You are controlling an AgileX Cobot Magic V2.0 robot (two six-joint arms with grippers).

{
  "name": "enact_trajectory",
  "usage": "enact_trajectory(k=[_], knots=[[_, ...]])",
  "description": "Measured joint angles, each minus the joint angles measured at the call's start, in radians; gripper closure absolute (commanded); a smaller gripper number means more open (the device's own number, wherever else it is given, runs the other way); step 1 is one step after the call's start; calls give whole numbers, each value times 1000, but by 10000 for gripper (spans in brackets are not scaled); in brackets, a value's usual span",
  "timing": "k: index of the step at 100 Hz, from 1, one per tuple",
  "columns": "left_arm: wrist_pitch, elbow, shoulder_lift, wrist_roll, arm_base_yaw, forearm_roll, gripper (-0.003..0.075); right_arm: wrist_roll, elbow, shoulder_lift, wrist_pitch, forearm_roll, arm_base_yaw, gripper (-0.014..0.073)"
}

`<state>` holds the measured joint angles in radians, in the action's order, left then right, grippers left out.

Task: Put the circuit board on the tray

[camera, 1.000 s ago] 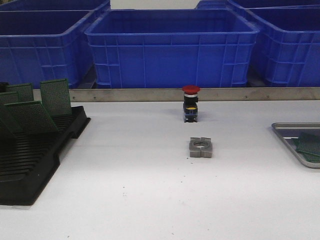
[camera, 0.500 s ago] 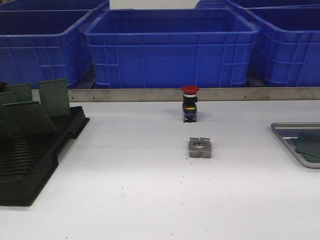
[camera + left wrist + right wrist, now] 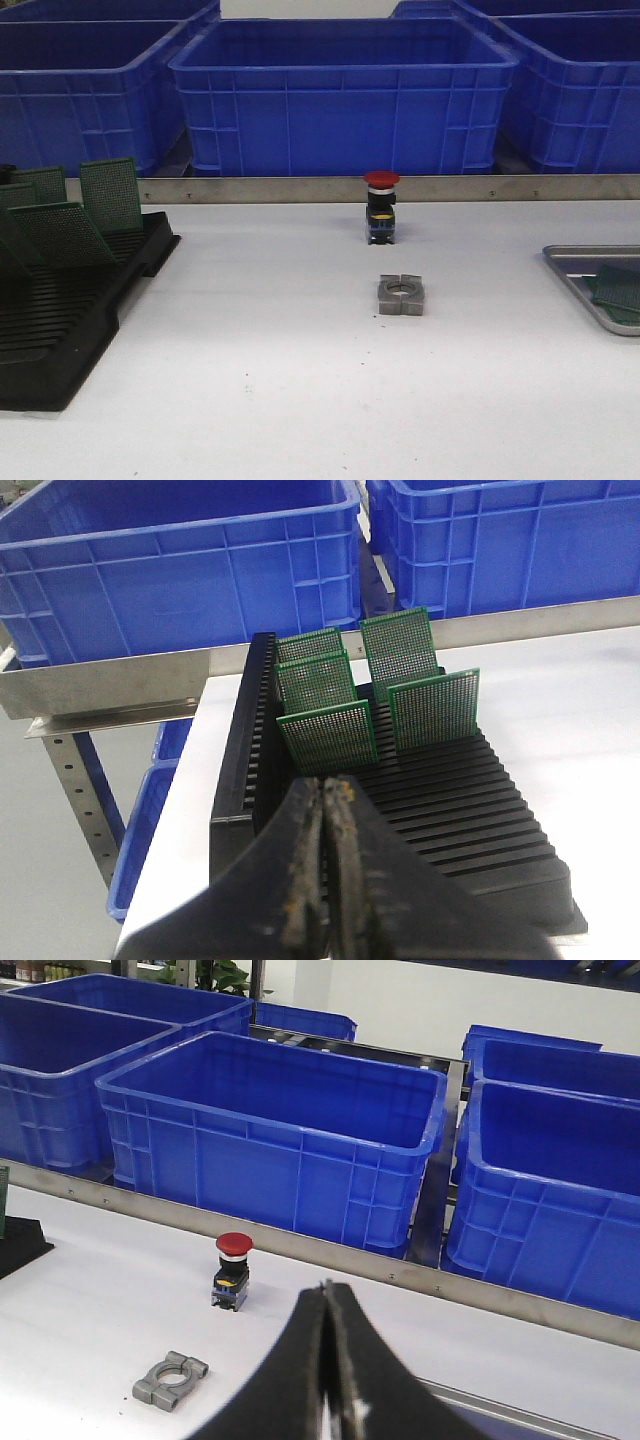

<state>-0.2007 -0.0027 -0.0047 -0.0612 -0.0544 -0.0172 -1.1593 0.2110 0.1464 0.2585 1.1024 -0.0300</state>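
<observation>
Several green circuit boards (image 3: 110, 194) stand in a black slotted rack (image 3: 60, 310) at the left; they also show in the left wrist view (image 3: 327, 735). The grey metal tray (image 3: 570, 262) lies at the right edge with a green circuit board (image 3: 618, 290) on it; a strip of its rim (image 3: 500, 1405) shows in the right wrist view. My left gripper (image 3: 326, 788) is shut and empty, short of the rack's (image 3: 470, 810) near end. My right gripper (image 3: 326, 1290) is shut and empty above the table. Neither gripper shows in the front view.
A red-capped push button (image 3: 381, 207) stands mid-table, with a grey metal clamp block (image 3: 402, 295) in front of it. Several blue plastic crates (image 3: 345, 95) line the back behind a metal rail (image 3: 300, 189). The table's left edge (image 3: 175, 810) runs beside the rack.
</observation>
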Motion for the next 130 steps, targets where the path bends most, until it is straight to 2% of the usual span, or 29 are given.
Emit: enact_trajectory(k=[74,107,120,130], knots=[[0,0,0,0,0,0,737,0,0,0,-2,0,0,653],[0,0,0,0,0,0,737,0,0,0,-130,0,0,653],[-2,0,0,0,0,0,737,29,0,0,-201,-106,-8,653],[-2,0,0,0,0,0,737,208,0,0,-207,-299,-26,653]])
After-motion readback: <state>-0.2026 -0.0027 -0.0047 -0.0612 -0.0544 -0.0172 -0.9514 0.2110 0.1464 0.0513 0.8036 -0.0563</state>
